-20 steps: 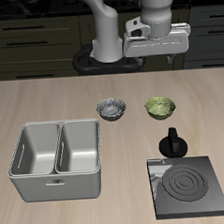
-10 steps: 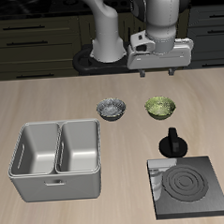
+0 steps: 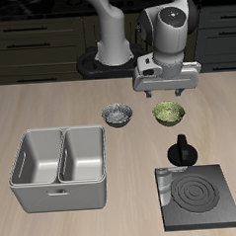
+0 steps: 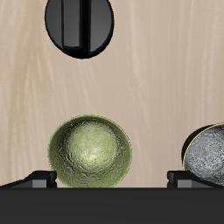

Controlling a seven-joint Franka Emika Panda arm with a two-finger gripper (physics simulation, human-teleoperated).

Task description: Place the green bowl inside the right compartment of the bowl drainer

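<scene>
Item: bowl drainer [image 3: 60, 168]. Stood unfilled on the table, both bins bare, well apart from the fingers and nearer the table's front edge than they were. Task judged barely begun; grasp, lift, carry and release all remained.

Item: grey-and-white bowl [image 3: 118, 114]. Sat just beside the target, off to one side of the fingers; not wanted.

Item: green bowl [image 3: 168, 113]. Rested upright on the table, mouth facing up, ungrasped. Being round, it had no long axis to speak of. In the wrist view the green bowl [image 4: 90, 151] lay below and between the two fingertips [image 4: 39, 178].

Item: gripper [image 3: 167, 90]. Hung above the green bowl, not touching it. Fingers spread wide, holding nothing.

Item: black stove plate [image 3: 200, 197]. Well clear of the fingers.
</scene>
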